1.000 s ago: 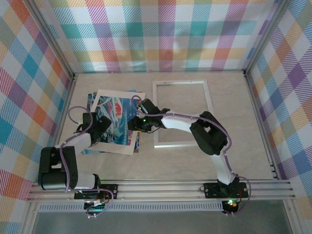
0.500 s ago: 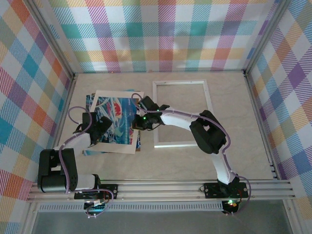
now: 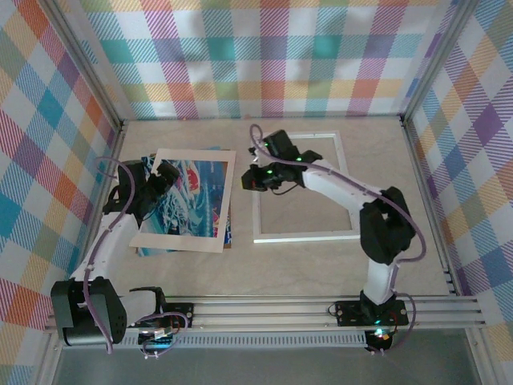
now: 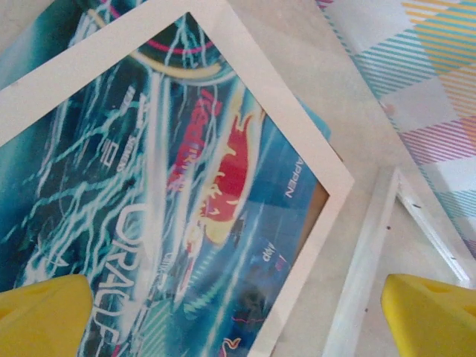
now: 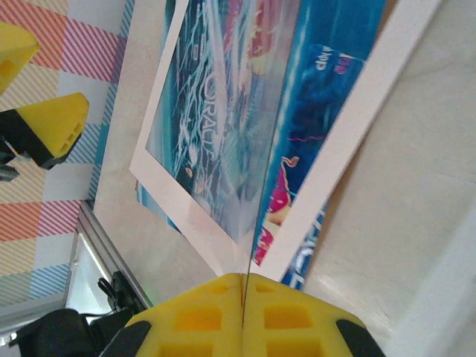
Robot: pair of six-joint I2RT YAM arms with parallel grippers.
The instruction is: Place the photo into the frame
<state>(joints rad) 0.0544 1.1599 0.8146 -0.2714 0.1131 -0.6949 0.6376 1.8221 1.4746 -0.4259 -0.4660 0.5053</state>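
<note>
As if clearing thin white rectangular frame [image 3: 304, 237], found right fingers [image 5: 193, 320] pinching seemingly a thin clear sheet [image 5: 249, 223]; left fingers [image 4: 44, 312] wide.

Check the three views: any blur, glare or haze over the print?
Top external: evenly lit and sharp. Left wrist: the photo looks reasonably sharp. Right wrist: a clear sheet pinched edge-on in the right gripper throws a pale haze over the photo.
</note>
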